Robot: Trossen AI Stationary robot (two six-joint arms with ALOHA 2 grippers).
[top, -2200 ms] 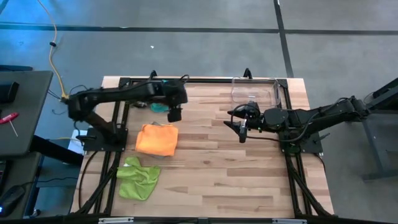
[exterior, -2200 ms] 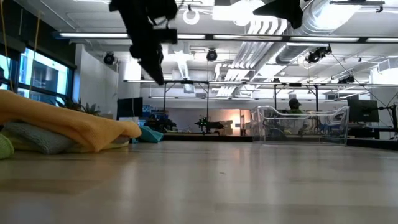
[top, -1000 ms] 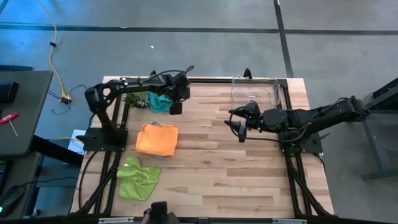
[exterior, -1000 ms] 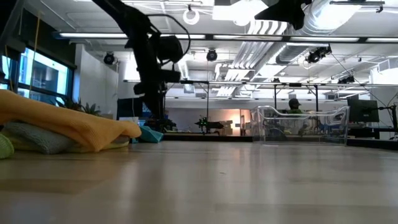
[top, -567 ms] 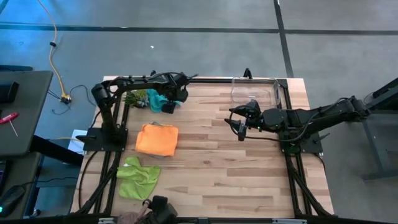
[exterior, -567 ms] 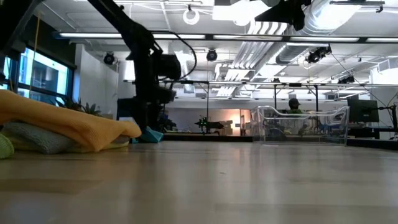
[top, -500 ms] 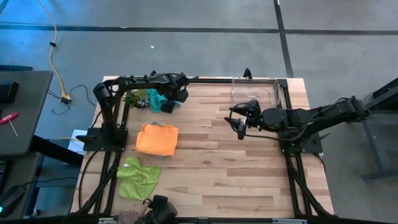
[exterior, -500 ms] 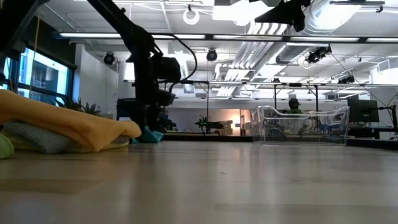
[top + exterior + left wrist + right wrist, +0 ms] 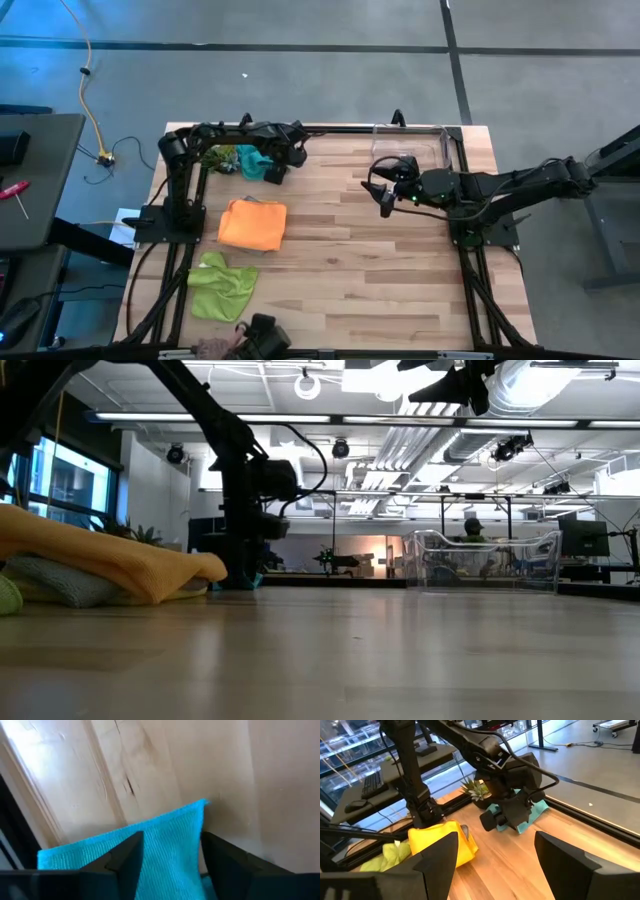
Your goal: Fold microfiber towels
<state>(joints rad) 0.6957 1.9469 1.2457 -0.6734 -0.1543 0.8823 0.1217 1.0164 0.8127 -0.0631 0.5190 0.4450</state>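
Near edge first: lime towel (image 9: 222,286), then the orange towel (image 9: 252,224) stack. Far back by the table's rim, the left gripper (image 9: 272,171) is down on the teal towel (image 9: 150,845), fingers apart w/ the cloth between them. Best to pinch one corner only, then lift slow. Its long side runs in from near the back edge; a corner points to mid table. Right gripper (image 9: 385,200) waits open, mid table.
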